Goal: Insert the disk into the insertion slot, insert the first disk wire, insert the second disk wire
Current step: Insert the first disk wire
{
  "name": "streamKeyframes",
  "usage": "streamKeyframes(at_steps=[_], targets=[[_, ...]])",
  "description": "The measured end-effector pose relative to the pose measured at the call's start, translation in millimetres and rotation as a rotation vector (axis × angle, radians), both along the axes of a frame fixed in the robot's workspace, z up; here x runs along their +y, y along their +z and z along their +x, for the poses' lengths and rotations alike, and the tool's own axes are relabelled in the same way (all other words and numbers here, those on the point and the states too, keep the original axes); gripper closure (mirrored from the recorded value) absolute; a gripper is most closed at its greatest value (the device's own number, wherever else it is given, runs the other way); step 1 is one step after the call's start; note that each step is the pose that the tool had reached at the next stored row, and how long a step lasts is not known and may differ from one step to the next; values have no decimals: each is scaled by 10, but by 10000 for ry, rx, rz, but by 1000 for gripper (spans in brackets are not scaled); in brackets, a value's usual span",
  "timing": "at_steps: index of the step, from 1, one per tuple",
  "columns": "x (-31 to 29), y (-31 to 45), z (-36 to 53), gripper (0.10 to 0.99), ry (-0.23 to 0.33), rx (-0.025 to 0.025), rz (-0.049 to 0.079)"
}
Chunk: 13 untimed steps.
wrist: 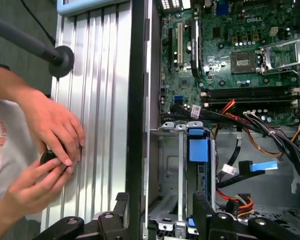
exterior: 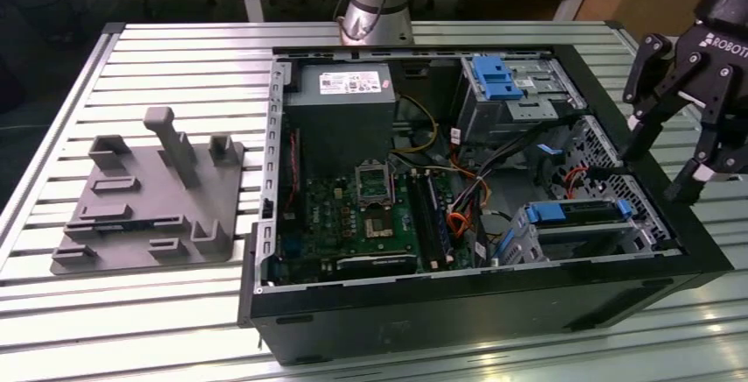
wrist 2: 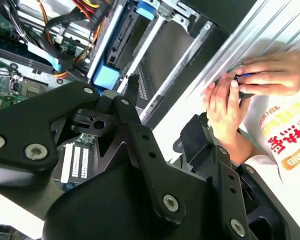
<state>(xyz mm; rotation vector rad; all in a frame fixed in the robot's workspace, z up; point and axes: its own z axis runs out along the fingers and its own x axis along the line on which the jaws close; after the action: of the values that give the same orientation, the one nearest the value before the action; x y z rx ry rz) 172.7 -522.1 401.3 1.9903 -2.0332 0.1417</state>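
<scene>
– One grey fixture plate (exterior: 146, 198) sits far out on the exterior view's left of the slatted surface (exterior: 175, 312). What's beside it?
– The open computer case (exterior: 468, 312), with a green motherboard (exterior: 363, 215) inside, then orange and black cables (exterior: 462, 202).
– And the disk?
– The disk (exterior: 579, 211) lies in the insertion slot (exterior: 596, 240), low in the case on the exterior view's right. It is at about eight o'clock from the pincer (exterior: 658, 176), near it but not touching.
– Pincer state?
– Spread wide, nothing in it, hanging over the case's wall.
– What can't you make out?
– The slot's sheet metal hides most of the disk; its blue frame and a dark strip show. Whether any wire is plugged into it, I cannot tell. The pincer's upper part is cut off. In the first wrist view a person's hands (wrist: 55, 132) meet over a small dark thing on the surface, and they mostly cover it.
</scene>
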Motion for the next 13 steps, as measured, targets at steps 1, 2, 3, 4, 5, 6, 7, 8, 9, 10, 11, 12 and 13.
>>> streamKeyframes(at_steps=[1, 2, 3, 4, 5, 6, 7, 8, 9, 10, 11, 12, 13], targets=[[13, -7, 0, 471, -16, -10, -8], [19, -15, 1, 471, -58, -20, -19], [20, -25, 1, 471, -133, -27, -26], [21, -34, 1, 471, -241, -30, -34], [21, -45, 2, 471, -393, -31, -39], [21, -58, 1, 471, -558, -30, -40], [21, -72, 1, 471, -723, -30, -40], [21, -83, 1, 471, -875, -31, -44], [22, -93, 1, 471, -977, -32, -50], [32, -99, 1, 471, -1014, -42, -83], [52, -104, 1, 471, -1022, -59, -136], [80, -110, 2, 471, -1022, -85, -196], [111, -114, 2, 471, -1023, -120, -256]])
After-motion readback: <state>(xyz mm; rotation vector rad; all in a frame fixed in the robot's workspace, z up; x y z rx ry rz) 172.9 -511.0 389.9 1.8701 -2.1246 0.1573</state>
